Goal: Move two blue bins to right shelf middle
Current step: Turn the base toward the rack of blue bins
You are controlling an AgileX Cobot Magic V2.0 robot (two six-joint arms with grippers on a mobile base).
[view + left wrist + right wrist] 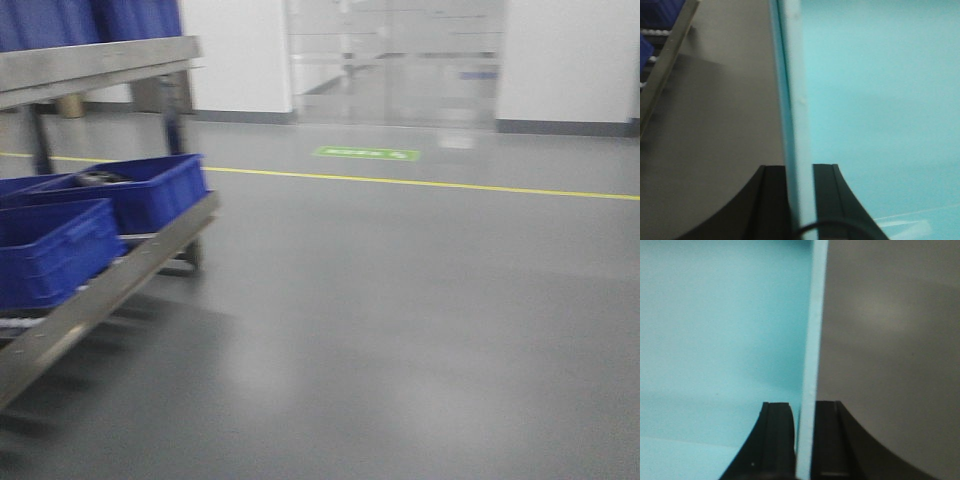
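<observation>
A bin that looks pale blue-green in the wrist views hangs between my two grippers. My left gripper point(800, 172) is shut on the bin's left wall point(792, 75), with the bin's inside point(880, 100) to the right. My right gripper point(804, 407) is shut on the opposite wall point(816, 315). Neither gripper nor the held bin shows in the front view. Three dark blue bins point(150, 190) point(50, 250) rest on the lower level of a metal shelf point(130, 275) at the left. I cannot tell whether this is the right shelf.
The shelf's upper level point(90, 62) carries more blue bins point(90, 20). Its rail point(670, 55) also shows at the left wrist view's top left. Grey floor stretches ahead with a yellow line point(420, 183), a green floor sign point(366, 153) and a glass door point(395, 60) behind.
</observation>
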